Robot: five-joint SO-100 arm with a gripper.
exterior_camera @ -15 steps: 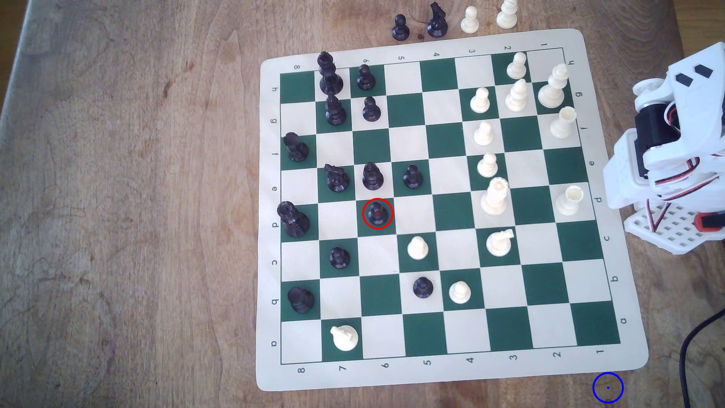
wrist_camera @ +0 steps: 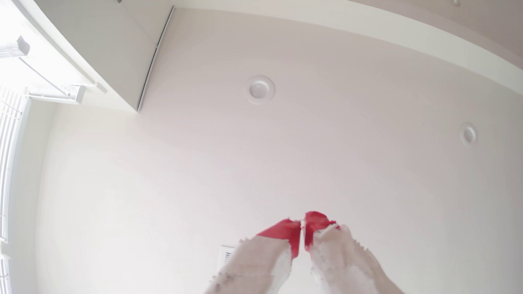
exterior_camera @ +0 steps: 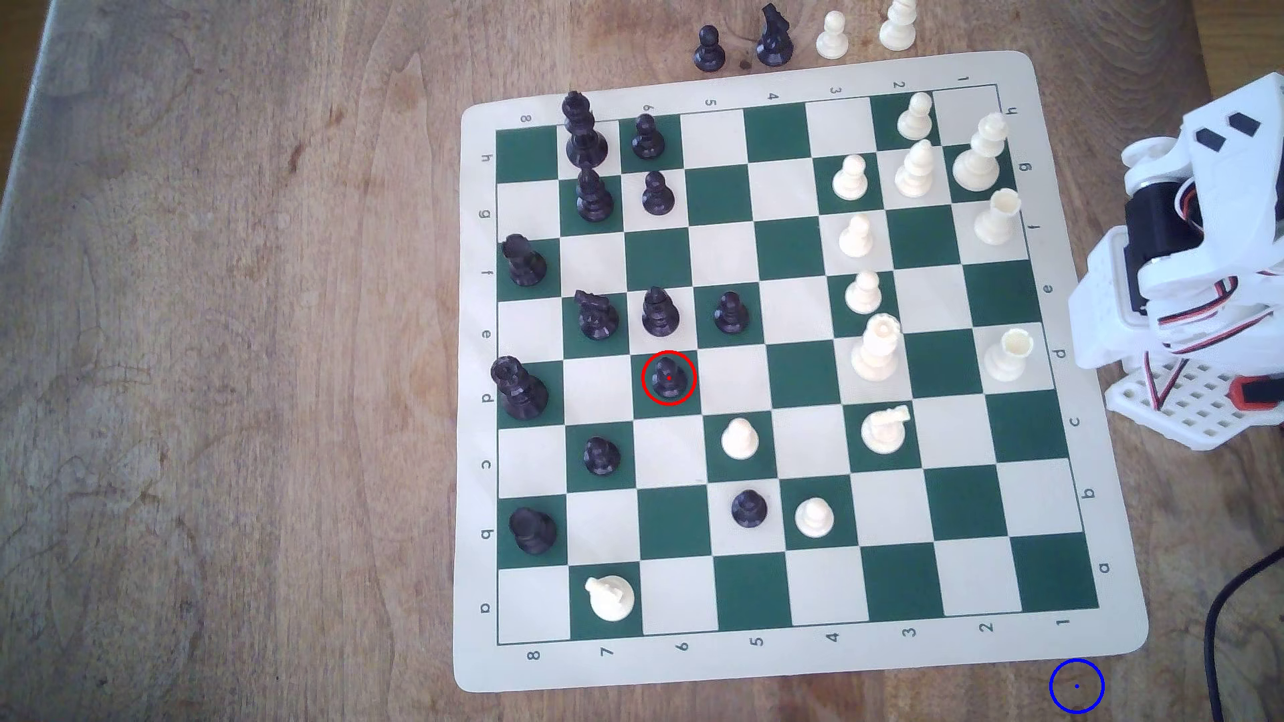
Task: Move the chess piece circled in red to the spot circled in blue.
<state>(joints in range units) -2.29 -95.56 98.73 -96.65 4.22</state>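
The black pawn (exterior_camera: 668, 378) inside the red ring stands upright on a green square in the left half of the board, as the exterior view shows it. The blue ring (exterior_camera: 1076, 686) lies on bare wood just off the board's near right corner. The white arm (exterior_camera: 1195, 264) is folded up beyond the board's right edge, far from both. In the wrist view my gripper (wrist_camera: 302, 222) points up at the ceiling, its red-tipped fingers (wrist_camera: 285, 231) pressed together with nothing between them.
The green-and-cream chess mat (exterior_camera: 479, 416) holds several black pieces on the exterior view's left and cream pieces on its right. A taller black piece (exterior_camera: 659, 312) stands one square behind the ringed pawn. Captured pieces (exterior_camera: 709, 48) sit beyond the far edge. A black cable (exterior_camera: 1223, 611) runs at the right.
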